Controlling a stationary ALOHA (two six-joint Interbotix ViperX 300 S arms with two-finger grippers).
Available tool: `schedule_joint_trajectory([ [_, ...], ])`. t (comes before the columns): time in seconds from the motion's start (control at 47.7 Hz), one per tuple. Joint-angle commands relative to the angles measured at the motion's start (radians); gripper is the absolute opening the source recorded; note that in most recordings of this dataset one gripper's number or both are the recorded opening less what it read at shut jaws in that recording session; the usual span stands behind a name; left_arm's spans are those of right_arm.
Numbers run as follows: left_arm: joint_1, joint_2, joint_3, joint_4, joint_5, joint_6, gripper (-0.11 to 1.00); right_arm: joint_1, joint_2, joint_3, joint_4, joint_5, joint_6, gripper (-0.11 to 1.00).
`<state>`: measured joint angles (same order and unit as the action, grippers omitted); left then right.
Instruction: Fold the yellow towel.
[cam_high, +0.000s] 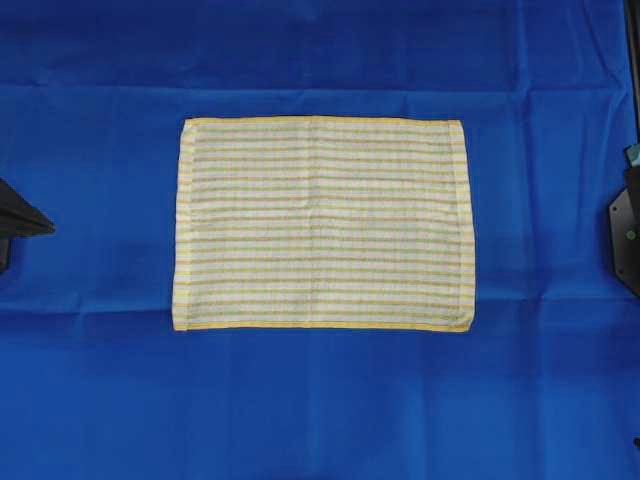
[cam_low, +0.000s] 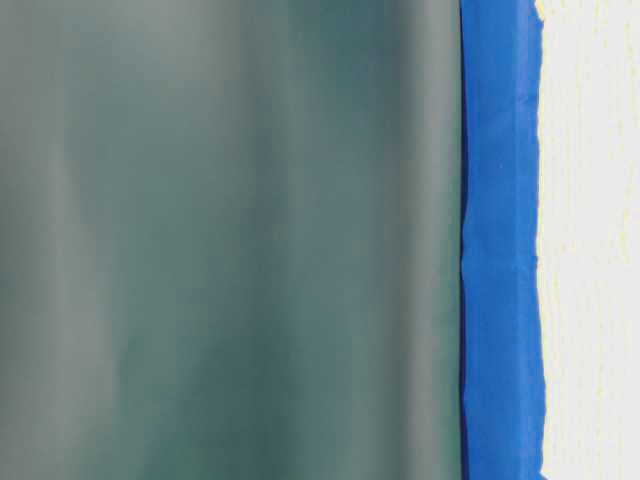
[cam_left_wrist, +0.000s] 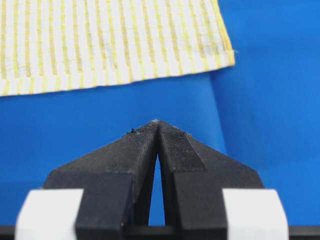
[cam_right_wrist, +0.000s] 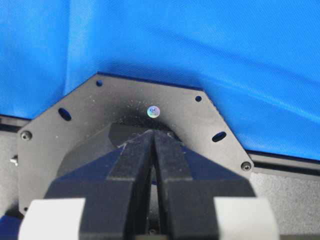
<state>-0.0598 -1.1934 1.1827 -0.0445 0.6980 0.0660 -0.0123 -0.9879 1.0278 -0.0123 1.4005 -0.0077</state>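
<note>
The yellow towel (cam_high: 322, 224) lies spread flat in the middle of the blue cloth, its long sides running left to right, with yellow and white stripes and a yellow hem. In the left wrist view one of its corners (cam_left_wrist: 110, 40) lies ahead of my left gripper (cam_left_wrist: 158, 122), which is shut and empty over bare blue cloth, well short of the towel. From overhead, that gripper (cam_high: 40, 224) pokes in at the far left edge. My right gripper (cam_right_wrist: 152, 131) is shut on nothing and hangs over a black mounting plate; the towel is out of its view.
The blue cloth (cam_high: 320, 410) covers the whole table, with creases above and below the towel. A black mounting plate (cam_right_wrist: 125, 100) sits at the right edge (cam_high: 626, 235). The table-level view shows a grey-green backdrop (cam_low: 230, 240), a strip of blue and the pale towel (cam_low: 592, 240).
</note>
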Motion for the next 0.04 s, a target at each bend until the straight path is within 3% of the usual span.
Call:
schedule_joint_trajectory([
  [0.0, -0.002, 0.006, -0.011, -0.002, -0.003, 0.0, 0.0, 0.0, 0.005, -0.026, -0.002, 0.0, 0.002, 0.0],
  [0.021, -0.002, 0.006, -0.011, -0.002, -0.003, 0.0, 0.0, 0.0, 0.005, -0.025, -0.002, 0.0, 0.002, 0.0],
])
